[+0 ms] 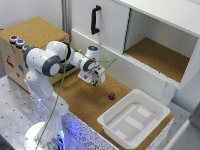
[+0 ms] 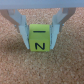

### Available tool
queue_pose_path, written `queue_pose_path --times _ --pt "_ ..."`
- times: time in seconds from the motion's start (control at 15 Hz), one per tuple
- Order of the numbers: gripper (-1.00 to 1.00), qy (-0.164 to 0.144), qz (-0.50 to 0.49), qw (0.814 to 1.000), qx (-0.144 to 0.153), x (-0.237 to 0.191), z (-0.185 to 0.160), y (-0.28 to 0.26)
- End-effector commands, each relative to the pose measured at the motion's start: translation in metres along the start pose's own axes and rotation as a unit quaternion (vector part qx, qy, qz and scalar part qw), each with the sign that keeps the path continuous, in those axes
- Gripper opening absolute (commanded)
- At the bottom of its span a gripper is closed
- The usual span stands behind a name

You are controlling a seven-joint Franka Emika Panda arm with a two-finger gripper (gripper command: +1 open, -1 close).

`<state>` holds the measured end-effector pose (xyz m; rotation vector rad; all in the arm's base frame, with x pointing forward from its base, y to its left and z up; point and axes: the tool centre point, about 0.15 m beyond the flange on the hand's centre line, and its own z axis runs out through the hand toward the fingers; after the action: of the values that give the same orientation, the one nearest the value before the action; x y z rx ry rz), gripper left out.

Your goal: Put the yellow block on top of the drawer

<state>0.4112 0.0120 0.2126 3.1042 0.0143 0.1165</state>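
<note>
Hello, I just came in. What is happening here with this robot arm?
The Panda arm's gripper has a yellow block between its fingers, just over the cork surface. The block is not yet on the cork-topped box that holds the drawer. A white tub and a small dark object are also on the cork surface.

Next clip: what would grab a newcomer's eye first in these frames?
Probably the white Panda arm stretched over the cork surface in the exterior view. In the wrist view, its gripper straddles a yellow block marked N. On the exterior view's right sits a white plastic tub, with a small dark object nearby.
</note>
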Motion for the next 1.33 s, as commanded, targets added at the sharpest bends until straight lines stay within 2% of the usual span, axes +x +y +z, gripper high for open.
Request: queue_pose_path --times 0.0,0.27,0.53,0.67,0.93,1.07,1.27 --pt "-1.0 0.052 0.014 0.999 0.003 -0.005 -0.06 -0.018" --pt "-1.0 0.098 0.006 0.995 0.011 -0.008 -0.129 -0.04" --pt "-1.0 0.181 -0.039 0.982 0.027 -0.01 -0.22 -0.08" --pt "-1.0 0.201 -0.079 0.976 0.031 -0.008 -0.25 -0.109" --pt "-1.0 0.206 -0.176 0.96 0.066 0.004 -0.292 -0.176" --pt "-1.0 0.206 -0.213 0.953 0.07 0.01 -0.304 -0.208" --pt "-1.0 0.201 -0.271 0.937 0.092 0.019 -0.322 -0.261"
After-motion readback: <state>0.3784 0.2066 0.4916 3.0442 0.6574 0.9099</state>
